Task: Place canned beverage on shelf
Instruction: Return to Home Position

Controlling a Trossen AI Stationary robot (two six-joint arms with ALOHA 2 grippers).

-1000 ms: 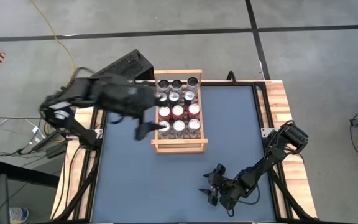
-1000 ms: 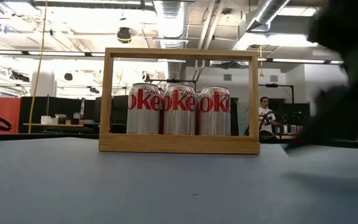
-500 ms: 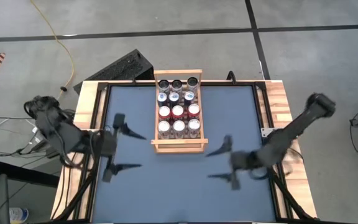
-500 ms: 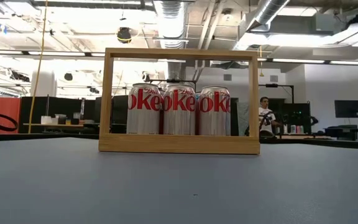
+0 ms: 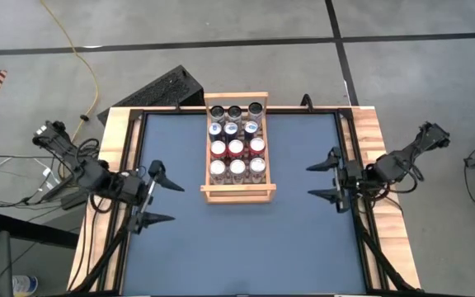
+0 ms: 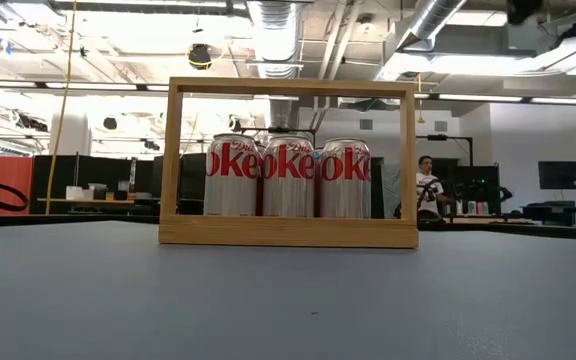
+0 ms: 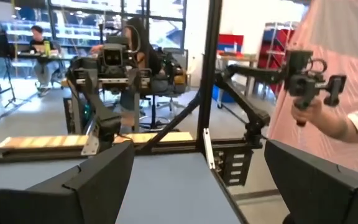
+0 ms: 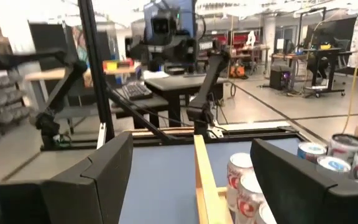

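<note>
- Your left gripper (image 5: 177, 203) hung over the table's (image 5: 237, 256) left edge, well apart from the shelf (image 5: 237, 195). Its fingers (image 7: 92, 180) were spread wide and held nothing.
- Your right gripper (image 5: 309, 181) hung over the table's right edge, facing the shelf from the other side. Its fingers (image 8: 303, 180) were just as wide apart and also empty.
- The shelf sat at the middle of the table's far half, upright and touched by neither gripper.
- It held four rows of three cans. The silver cans (image 5: 237, 167) stood in the row just behind the near rail, and the red cans (image 5: 236, 148) stood in the row behind them.
- From table height you saw the three silver cans (image 6: 288, 178) side by side, upright inside the wooden frame (image 6: 288, 232).
- In the left wrist view, a person's hand (image 7: 319, 118) held a dark device beyond the table.
- A seated person (image 6: 428, 185) showed far back in the room.
</note>
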